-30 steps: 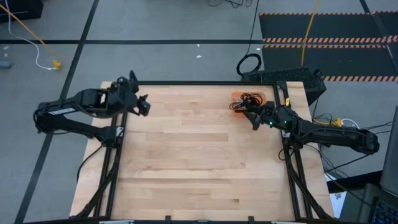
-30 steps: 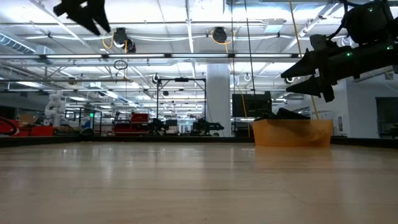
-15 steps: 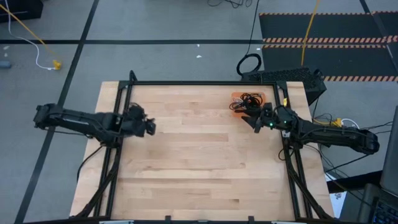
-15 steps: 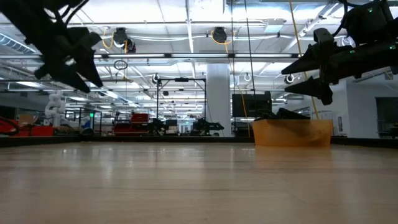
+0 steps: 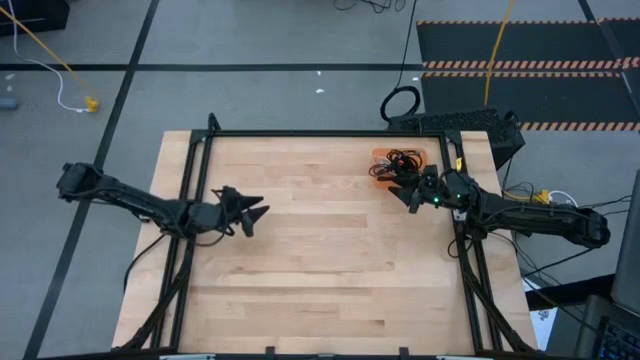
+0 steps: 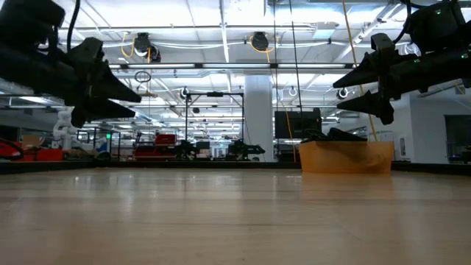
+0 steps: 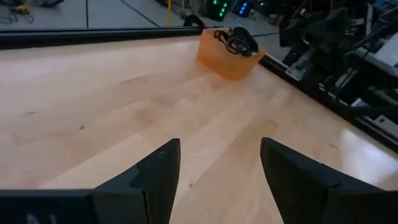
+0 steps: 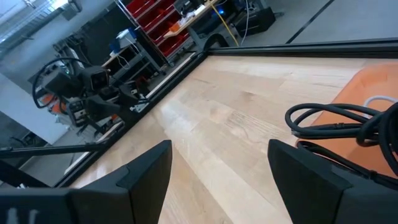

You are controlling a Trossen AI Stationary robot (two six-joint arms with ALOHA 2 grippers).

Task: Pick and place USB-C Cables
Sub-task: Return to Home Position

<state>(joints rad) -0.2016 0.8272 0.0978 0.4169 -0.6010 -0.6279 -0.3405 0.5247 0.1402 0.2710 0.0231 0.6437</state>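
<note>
Over the left part of the wooden table (image 5: 320, 270), left gripper (image 5: 257, 213), fingers about half open, nothing between them. Farther back, right gripper (image 5: 402, 192) just beside the orange bin (image 5: 377, 160), open slightly wider and empty. Inside the bin, black USB-C cables (image 5: 403, 159), tangled together.

high: straight down, whole table (image 5: 300, 250) | low: tabletop level, facing room | wrists: forward, close | shared: orange bin (image 6: 346, 158)
</note>
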